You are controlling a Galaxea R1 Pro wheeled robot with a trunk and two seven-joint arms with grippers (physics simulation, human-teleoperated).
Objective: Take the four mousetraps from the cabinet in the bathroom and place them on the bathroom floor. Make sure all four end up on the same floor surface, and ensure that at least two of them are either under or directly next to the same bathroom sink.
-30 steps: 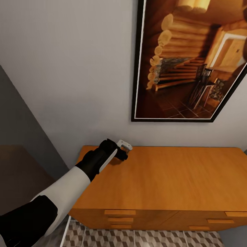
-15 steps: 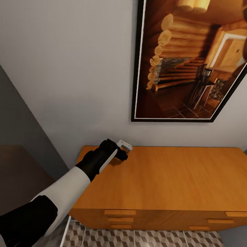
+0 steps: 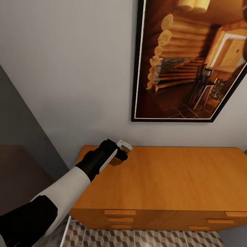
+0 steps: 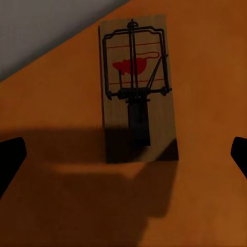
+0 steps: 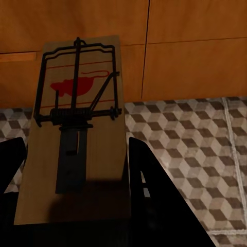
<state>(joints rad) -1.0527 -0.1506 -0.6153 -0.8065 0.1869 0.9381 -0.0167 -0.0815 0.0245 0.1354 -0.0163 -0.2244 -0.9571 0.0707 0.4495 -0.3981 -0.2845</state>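
A mousetrap (image 4: 136, 87), a wooden slab with a black wire spring and a red mouse print, lies flat on the orange cabinet top (image 4: 206, 77) close to the grey wall. My left gripper (image 4: 123, 157) hangs over it, open, with one dark fingertip (image 4: 10, 159) far out on each side. In the head view the left gripper (image 3: 124, 148) sits at the cabinet's (image 3: 171, 178) back left corner. A second mousetrap (image 5: 77, 144) is clamped between the fingers of my right gripper (image 5: 77, 206), above the cube-patterned bathroom floor (image 5: 195, 144). The bathroom sink is out of view.
A large framed picture (image 3: 192, 61) hangs on the grey wall above the cabinet. Drawer fronts with wooden handles (image 3: 120, 212) face me. A strip of patterned floor (image 3: 137, 238) runs along the cabinet's base. A dark panel (image 3: 20, 144) stands at the left.
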